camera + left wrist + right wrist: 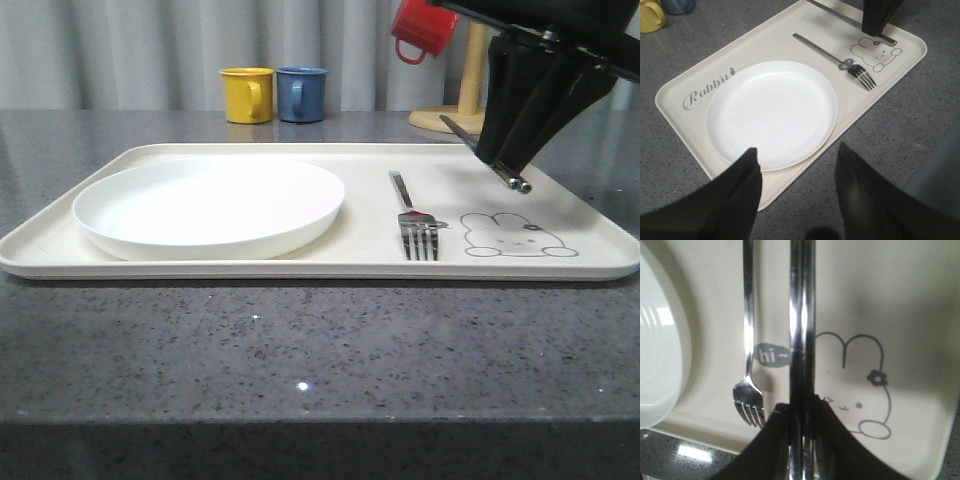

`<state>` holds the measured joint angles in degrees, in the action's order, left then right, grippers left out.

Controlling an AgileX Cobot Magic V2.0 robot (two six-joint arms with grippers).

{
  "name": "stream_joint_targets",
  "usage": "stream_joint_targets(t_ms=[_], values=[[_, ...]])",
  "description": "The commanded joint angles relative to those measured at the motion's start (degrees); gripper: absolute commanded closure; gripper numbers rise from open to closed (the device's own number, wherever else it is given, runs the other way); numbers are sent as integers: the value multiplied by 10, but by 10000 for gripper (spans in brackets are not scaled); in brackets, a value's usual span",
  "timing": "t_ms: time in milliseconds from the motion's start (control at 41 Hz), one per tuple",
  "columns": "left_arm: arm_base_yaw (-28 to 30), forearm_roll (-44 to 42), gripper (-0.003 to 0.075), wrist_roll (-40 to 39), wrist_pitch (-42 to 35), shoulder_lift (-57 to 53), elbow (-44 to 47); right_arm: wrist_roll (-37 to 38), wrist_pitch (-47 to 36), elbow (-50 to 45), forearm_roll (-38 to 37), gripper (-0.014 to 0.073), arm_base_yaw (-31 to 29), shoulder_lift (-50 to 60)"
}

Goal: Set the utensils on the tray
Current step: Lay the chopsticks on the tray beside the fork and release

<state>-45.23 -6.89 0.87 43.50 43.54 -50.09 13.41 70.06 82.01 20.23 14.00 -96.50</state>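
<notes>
The cream tray (300,268) lies on the grey table with a silver fork (415,225) resting on it, tines toward the front edge. My right gripper (505,160) hangs over the tray's right part, shut on a pair of silver chopsticks (512,181). The chopsticks (802,315) run parallel to the fork (748,340), just right of it, above the rabbit drawing, their front ends still held a little above the tray. My left gripper (797,148) is open and holds nothing, hovering over the tray's (685,75) near left corner.
A round white plate (210,205) fills the tray's left half. Behind the tray stand a yellow mug (247,94) and a blue mug (301,93). A red mug (423,27) hangs on a wooden stand (470,90) at the back right.
</notes>
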Motion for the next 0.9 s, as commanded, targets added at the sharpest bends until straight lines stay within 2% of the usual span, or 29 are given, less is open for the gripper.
stream_joint_targets(t_ms=[0, 391, 464, 684, 879], values=[[-4, -3, 385, -4, -41, -4, -15, 2, -8, 14, 22, 568, 2, 27], [-4, -3, 385, -4, -41, -4, -15, 14, -5, 14, 20, 563, 2, -30], [-4, -3, 385, -4, -41, -4, -15, 14, -5, 14, 20, 526, 2, -33], [-4, -3, 385, -4, -41, -4, -15, -14, 0, 16, 18, 299, 2, -32], [-4, -3, 385, -4, -41, -4, -15, -121, 28, 17, -5, 284, 2, 11]])
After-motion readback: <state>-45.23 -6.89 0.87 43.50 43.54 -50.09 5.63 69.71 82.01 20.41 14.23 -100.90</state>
